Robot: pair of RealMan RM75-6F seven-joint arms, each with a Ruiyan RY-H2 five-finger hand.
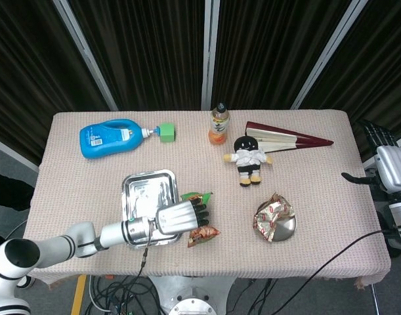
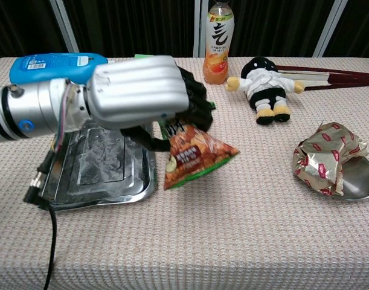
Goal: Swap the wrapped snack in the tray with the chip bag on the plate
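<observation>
My left hand (image 1: 180, 216) (image 2: 136, 90) grips the top of the orange and green chip bag (image 1: 201, 233) (image 2: 195, 156). The bag hangs tilted just above the table, right beside the right rim of the metal tray (image 1: 145, 187) (image 2: 99, 166), which has nothing in it. Crumpled and gold-red, the wrapped snack (image 1: 271, 213) (image 2: 323, 154) lies on the round metal plate (image 1: 289, 228) (image 2: 364, 179) at the right. Off the table's right edge my right hand (image 1: 389, 164) hangs with fingers apart, holding nothing.
At the back lie a blue detergent bottle (image 1: 110, 137) (image 2: 57, 71) with a green cap block (image 1: 167, 132) (image 2: 144, 67), an orange drink bottle (image 1: 218, 125) (image 2: 218, 43), a small doll (image 1: 249, 159) (image 2: 266, 87) and a dark red folded fan (image 1: 285, 139). Cables hang over the front edge.
</observation>
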